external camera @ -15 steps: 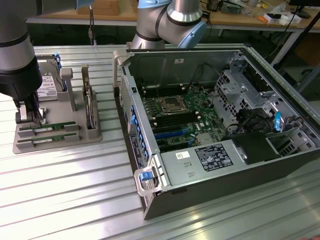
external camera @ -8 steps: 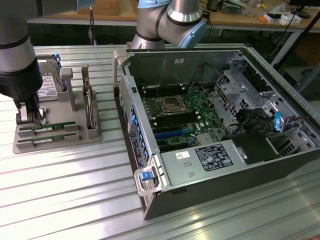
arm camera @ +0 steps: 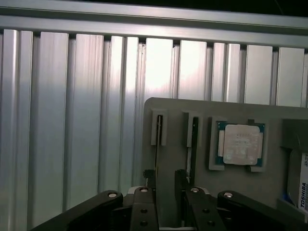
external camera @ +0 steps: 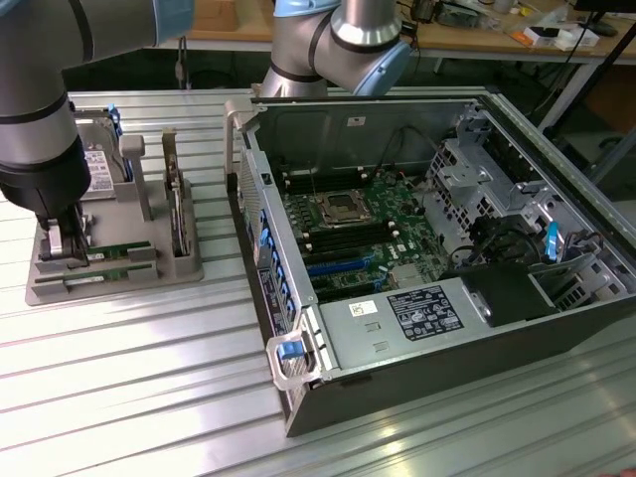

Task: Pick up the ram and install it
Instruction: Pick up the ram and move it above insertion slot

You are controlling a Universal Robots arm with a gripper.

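Ram (arm camera: 158,144): is stood on edge in a slot of the grey holder (arm camera: 174,109), so both faces can be pinched. Fingers (arm camera: 181,179) of the gripper (arm camera: 164,177) are spread wide, seemingly straddling it. The holder is set on the ribbed tabletop (arm camera: 86,96).

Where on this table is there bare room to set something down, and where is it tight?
Free: the ribbed table on the camera's side of the grey tray and the computer case. Tight: the narrow strip between tray and case, and the tray's near end, where the gripper hangs over the ram.
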